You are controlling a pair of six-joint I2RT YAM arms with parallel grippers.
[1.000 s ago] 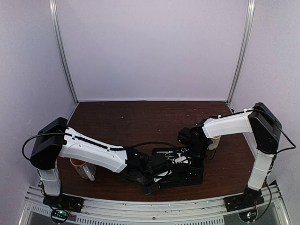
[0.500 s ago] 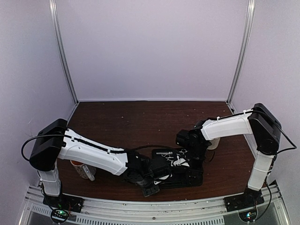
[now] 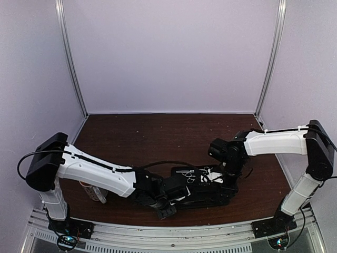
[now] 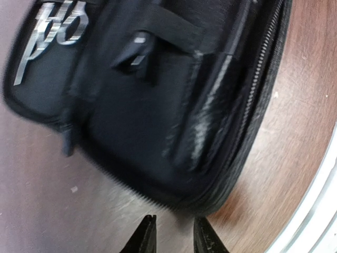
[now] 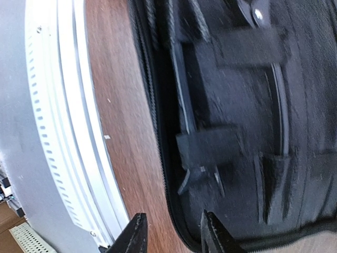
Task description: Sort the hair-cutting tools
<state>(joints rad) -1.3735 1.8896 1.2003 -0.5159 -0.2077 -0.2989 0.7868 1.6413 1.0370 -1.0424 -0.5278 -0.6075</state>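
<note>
— Hazard?
— Right fingers [image 5: 132, 237], part open and empty, hover over the case [image 5: 316, 105] rim; closing here would likely snag fabric and drag it.
— Left fingers [image 4: 146, 240]?
— Narrow gap, empty, just off the case's corner. Scissors [image 4: 47, 31] lie inside the case, near the counter's [image 4: 295, 132] front edge.

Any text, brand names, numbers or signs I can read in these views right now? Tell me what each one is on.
No readable text in any view.
Black rectangular fabric case: no label or brand shows.
Silver metal scissors in the case: the blurred ring handles look a bit like letters, but they are not writing.
White and orange mug: any print is too small to read.
</note>
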